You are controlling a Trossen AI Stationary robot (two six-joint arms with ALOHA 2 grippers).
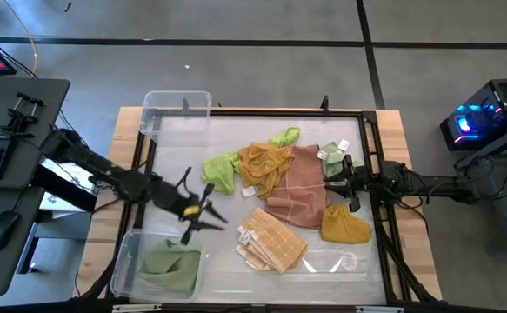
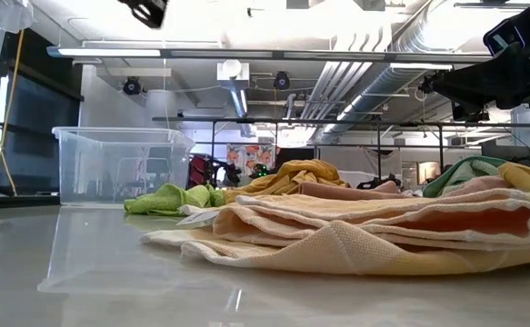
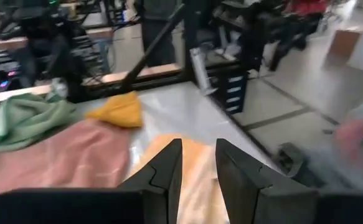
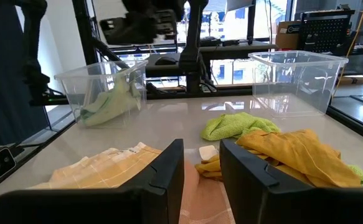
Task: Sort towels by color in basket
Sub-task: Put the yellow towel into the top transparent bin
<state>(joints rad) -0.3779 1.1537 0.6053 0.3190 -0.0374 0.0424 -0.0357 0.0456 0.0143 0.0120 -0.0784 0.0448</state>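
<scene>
Towels lie in a loose heap mid-table: lime green [image 1: 221, 170], mustard [image 1: 265, 164], pink-brown [image 1: 298, 189], sage green [image 1: 330, 157], a folded mustard one [image 1: 346, 225] and tan checked ones [image 1: 272, 243]. A sage green towel [image 1: 173, 264] lies in the near-left clear basket [image 1: 124, 261]. My left gripper [image 1: 203, 213] is nearly closed and empty, raised between that basket and the heap; the tan checked towel [image 3: 197, 180] shows below its fingers. My right gripper [image 1: 330, 183] is open and empty, hovering at the pink-brown towel's right edge.
A second clear basket [image 1: 176, 109] stands empty at the far left corner. A clear flat piece [image 1: 333, 259] lies near the front edge. A black frame [image 1: 368, 139] rims the white table top. Bare table shows between the baskets on the left.
</scene>
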